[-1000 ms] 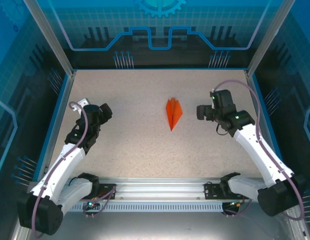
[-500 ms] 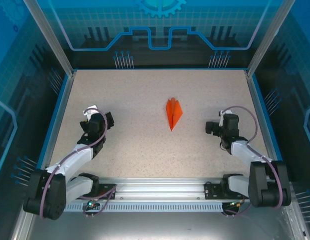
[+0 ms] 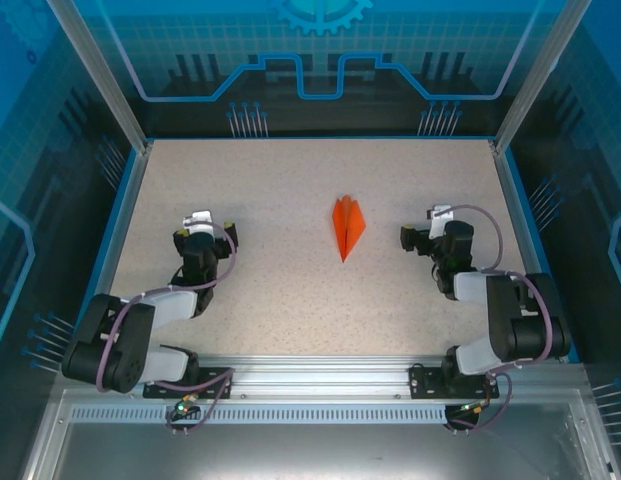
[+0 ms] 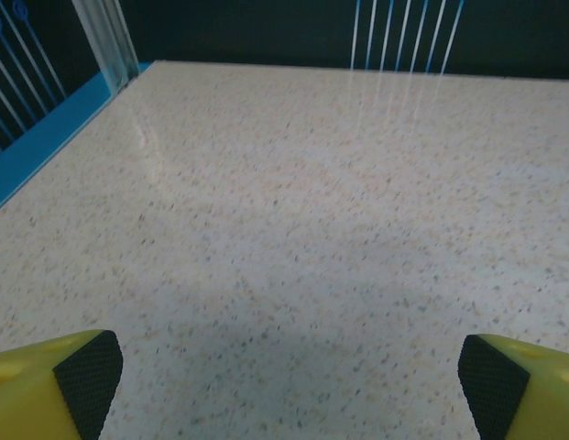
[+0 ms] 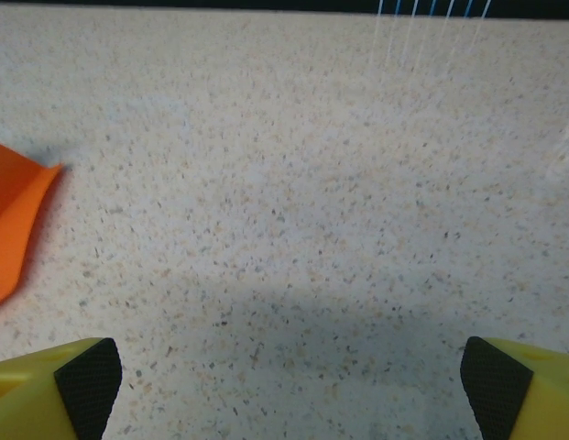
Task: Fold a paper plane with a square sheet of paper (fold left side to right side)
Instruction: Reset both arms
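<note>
Lying clear of edges (image 3: 114,230), paper plane (image 3: 347,226) between left tool (image 3: 212,222), right tool (image 3: 422,225), both agape.

In the right wrist view the frame's left edge cuts off the paper plane (image 5: 14,225), leaving one orange corner at centre left. The bottom edge cuts off the right gripper (image 5: 286,385) and, in the left wrist view, the left gripper (image 4: 289,385). Just their yellow fingertips (image 5: 82,376) show, in the lower corners. From above, the plane's creases are visible.
</note>
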Robot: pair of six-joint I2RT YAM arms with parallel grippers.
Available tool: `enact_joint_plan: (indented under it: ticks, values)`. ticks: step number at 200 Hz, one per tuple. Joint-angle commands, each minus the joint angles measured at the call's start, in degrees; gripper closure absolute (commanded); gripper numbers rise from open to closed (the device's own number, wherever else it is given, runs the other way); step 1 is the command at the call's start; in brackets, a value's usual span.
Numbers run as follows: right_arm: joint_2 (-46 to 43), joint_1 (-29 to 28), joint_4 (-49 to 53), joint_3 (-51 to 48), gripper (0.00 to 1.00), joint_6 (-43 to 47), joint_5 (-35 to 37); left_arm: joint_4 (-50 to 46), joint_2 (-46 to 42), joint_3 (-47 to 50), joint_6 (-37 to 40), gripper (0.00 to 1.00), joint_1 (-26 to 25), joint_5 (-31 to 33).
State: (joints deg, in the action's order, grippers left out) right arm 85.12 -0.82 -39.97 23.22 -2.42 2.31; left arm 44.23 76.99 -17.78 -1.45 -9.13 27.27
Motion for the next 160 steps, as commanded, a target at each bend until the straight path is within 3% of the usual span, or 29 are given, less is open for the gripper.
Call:
enact_joint_plan:
  ticks: [1,27,56,63,160]
  values:
    - [0.8,-1.5,-4.0,0.9,0.01,2.1,-0.3,13.8,4.3,2.8,2.0,0.01,2.1,-4.6]
    - [0.8,-1.5,-3.9,0.9,0.01,2.2,-0.2,19.4,11.7,1.7,3.4,0.01,3.1,-9.2]
    - [0.8,-1.5,-4.1,0.9,0.0,2.2,-0.1,5.2,10.3,-4.3,-0.4,0.01,5.8,-10.3]
    - [0.8,-1.5,-4.0,0.9,0.01,2.2,-0.1,5.0,10.1,-4.0,-1.3,0.02,7.4,-13.0]
    - [1.0,-2.6,-3.4,1.3,0.01,3.0,1.2,5.2,10.1,-4.0,-1.4,0.02,7.5,-12.6]
